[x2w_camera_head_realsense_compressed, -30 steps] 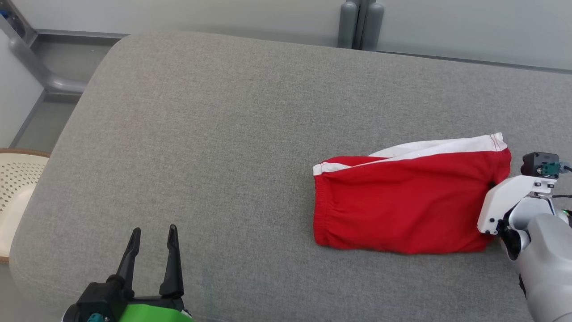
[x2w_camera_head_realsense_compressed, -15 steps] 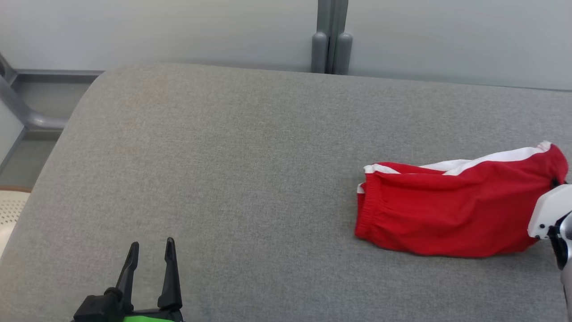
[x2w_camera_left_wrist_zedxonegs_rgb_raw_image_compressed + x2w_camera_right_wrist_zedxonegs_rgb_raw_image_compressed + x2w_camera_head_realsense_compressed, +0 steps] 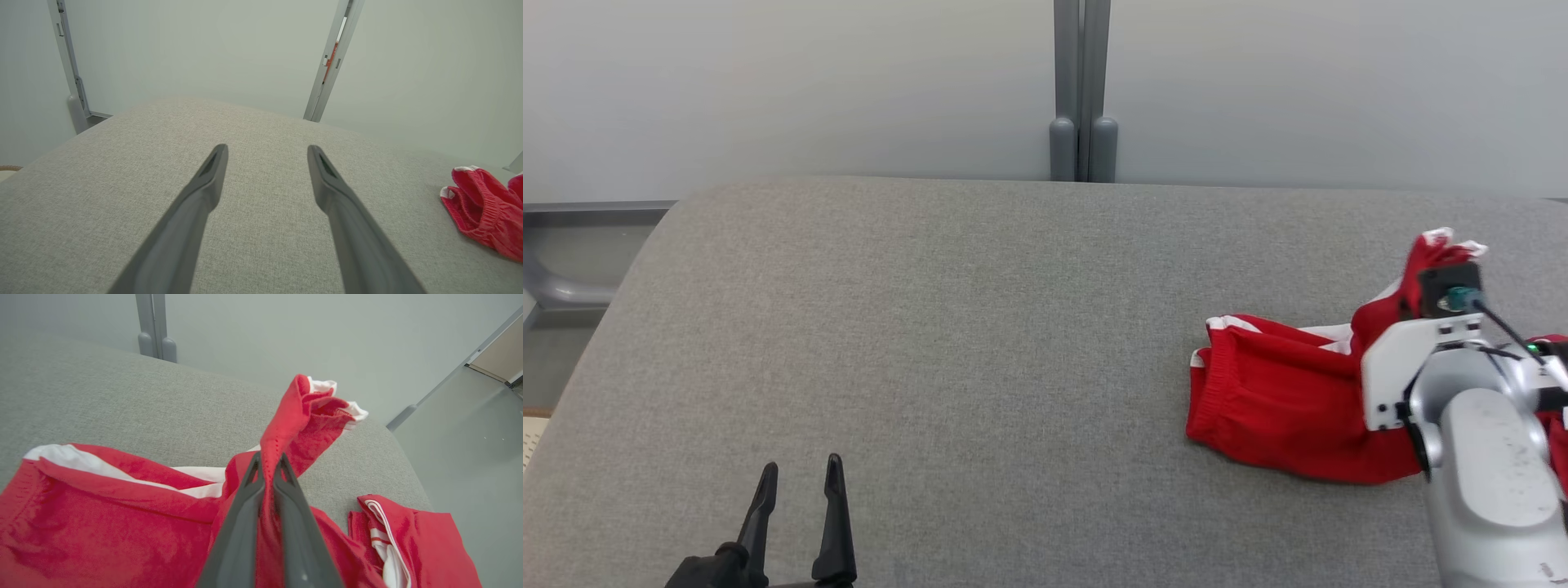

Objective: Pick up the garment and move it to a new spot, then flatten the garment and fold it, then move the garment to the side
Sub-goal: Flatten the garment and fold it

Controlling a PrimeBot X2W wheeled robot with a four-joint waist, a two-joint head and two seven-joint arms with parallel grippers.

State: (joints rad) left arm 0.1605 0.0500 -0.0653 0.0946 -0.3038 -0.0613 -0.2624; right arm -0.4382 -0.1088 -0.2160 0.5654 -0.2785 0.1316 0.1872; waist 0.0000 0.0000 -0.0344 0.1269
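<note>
The garment [image 3: 1274, 400] is a pair of red shorts with white trim, lying at the right of the grey cushion [image 3: 931, 327]. My right gripper [image 3: 267, 463] is shut on a hem corner and holds it up in a peak [image 3: 1437, 249], while the waistband end rests on the cushion. In the head view the right wrist [image 3: 1413, 367] covers the fingers. More red and white cloth [image 3: 408, 539] lies to the right; I cannot tell whether it belongs to the same garment. My left gripper [image 3: 796, 482] hovers open at the lower left, well apart from the garment [image 3: 482, 208].
A pale wall with a grey double post [image 3: 1082, 90] runs behind the cushion. The cushion's rounded left end drops to the floor and a grey rail [image 3: 564, 286]. Its right end falls away to bare floor [image 3: 470, 437].
The head camera has tilted up and swung. My right gripper has raised the garment's right hem corner off the cushion, bunching that side. The left gripper stays open and still.
</note>
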